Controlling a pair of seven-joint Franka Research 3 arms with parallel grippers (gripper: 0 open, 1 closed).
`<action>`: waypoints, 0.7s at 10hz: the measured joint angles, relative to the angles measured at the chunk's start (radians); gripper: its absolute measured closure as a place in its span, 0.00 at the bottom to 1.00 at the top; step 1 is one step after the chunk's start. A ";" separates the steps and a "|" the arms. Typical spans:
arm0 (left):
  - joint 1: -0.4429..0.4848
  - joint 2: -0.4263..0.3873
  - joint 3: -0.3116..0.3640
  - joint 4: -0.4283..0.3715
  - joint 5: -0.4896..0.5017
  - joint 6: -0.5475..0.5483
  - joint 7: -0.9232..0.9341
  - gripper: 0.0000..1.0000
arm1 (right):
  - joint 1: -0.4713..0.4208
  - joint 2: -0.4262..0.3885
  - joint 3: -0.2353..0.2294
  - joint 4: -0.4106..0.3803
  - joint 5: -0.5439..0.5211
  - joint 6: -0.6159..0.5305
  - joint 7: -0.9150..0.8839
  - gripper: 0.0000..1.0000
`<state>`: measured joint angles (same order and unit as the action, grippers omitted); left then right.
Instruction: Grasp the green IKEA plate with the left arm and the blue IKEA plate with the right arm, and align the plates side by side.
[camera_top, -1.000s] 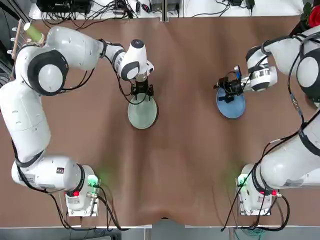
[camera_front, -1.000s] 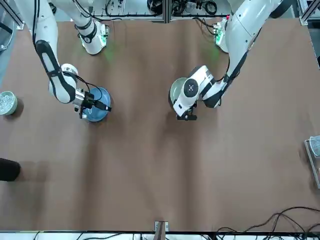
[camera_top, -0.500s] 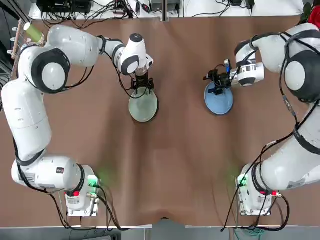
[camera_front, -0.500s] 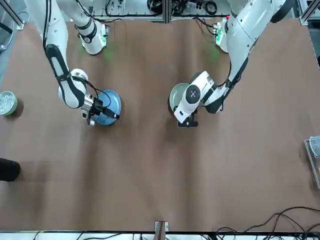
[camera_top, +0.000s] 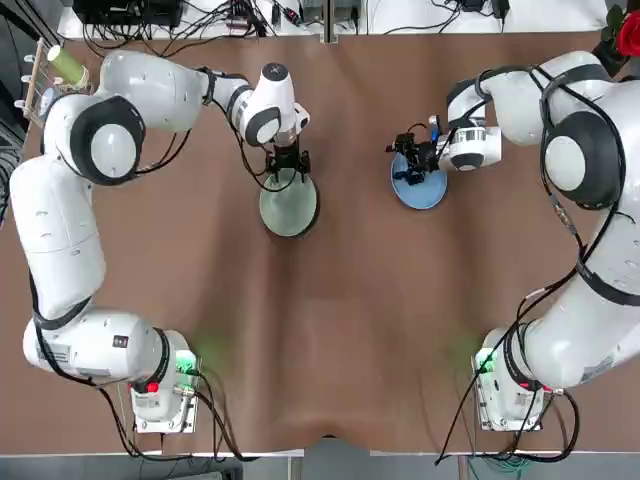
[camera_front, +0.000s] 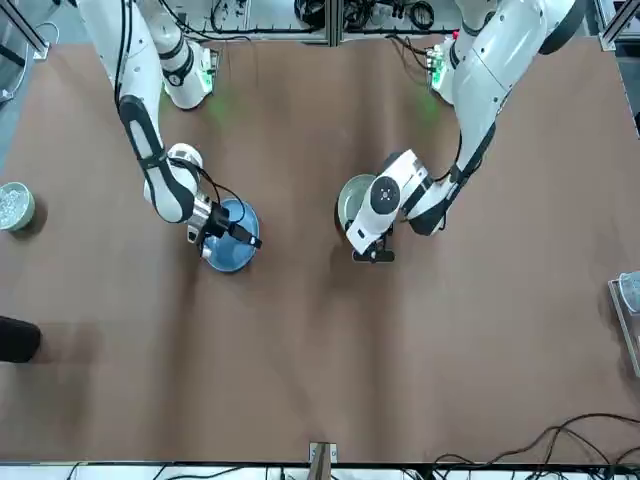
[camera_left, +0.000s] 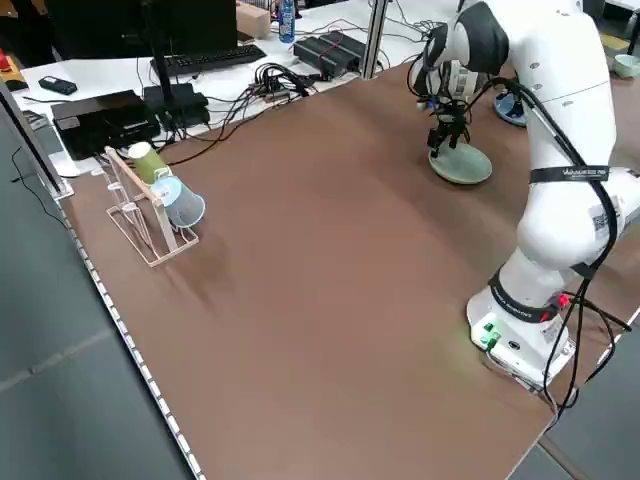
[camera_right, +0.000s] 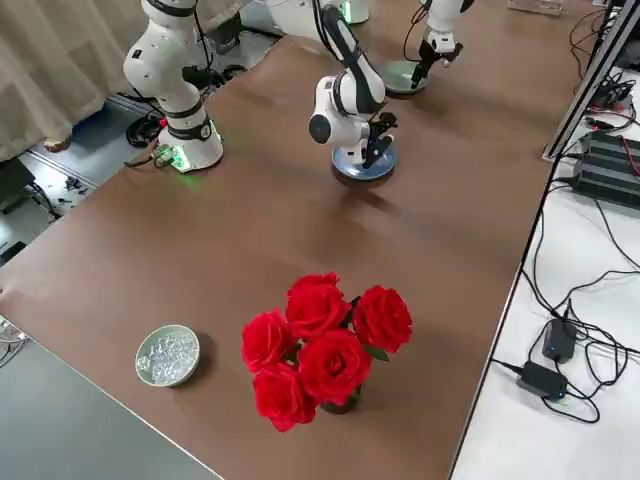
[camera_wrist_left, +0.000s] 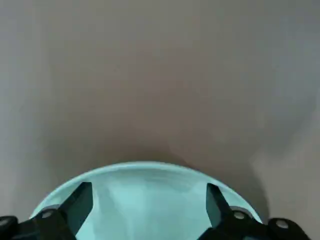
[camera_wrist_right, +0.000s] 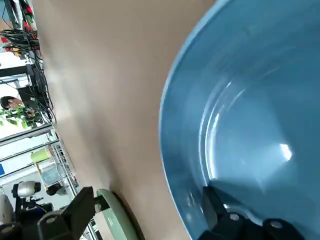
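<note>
Top view, working from your left: the white glossy left arm (camera_top: 150, 90) reaches across the brown surface (camera_top: 340, 320), and its small black left gripper (camera_top: 286, 172) is clamped on the far rim of the small round pale mint-green plastic plate (camera_top: 290, 205). That plate lies just left of the surface's middle. In the left wrist view you can see the two black fingers (camera_wrist_left: 75, 207) set apart, with the green plate's rim (camera_wrist_left: 145, 172) running between them.

Further right, the white glossy right arm (camera_top: 540, 100) bends in from the far right corner. Its black right gripper (camera_top: 412, 165) grips the far edge of the small round light sky-blue plastic plate (camera_top: 420, 187). In the right wrist view one finger (camera_wrist_right: 215, 207) sits inside the blue plate (camera_wrist_right: 255, 115) while the other (camera_wrist_right: 75, 210) lies outside the rim. The two plates sit apart, bare brown surface between them, and the blue one lies a little farther from the bases than the green one.

For writing, you can see a printed band on the left arm (camera_left: 575, 172) in the left side view, but its wording is too small to make out.

At the far right, a bunch of red roses (camera_right: 320, 345) stands near the surface's edge.
</note>
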<state>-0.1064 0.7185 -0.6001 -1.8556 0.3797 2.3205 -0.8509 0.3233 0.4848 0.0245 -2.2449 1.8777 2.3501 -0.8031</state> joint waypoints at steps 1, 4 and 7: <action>-0.009 0.008 0.000 0.014 0.000 0.000 0.000 0.00 | 0.005 0.013 0.000 0.018 0.013 0.000 0.000 0.04; -0.043 0.059 0.012 0.111 0.028 0.000 0.000 0.00 | 0.031 0.058 0.000 0.086 0.063 0.000 0.000 0.04; -0.169 0.083 0.134 0.191 0.033 -0.001 0.002 0.00 | 0.062 0.088 0.000 0.132 0.121 0.001 0.000 0.04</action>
<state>-0.2754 0.8016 -0.4660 -1.6650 0.4123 2.3193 -0.8488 0.3856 0.5731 0.0243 -2.1125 1.9986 2.3510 -0.8035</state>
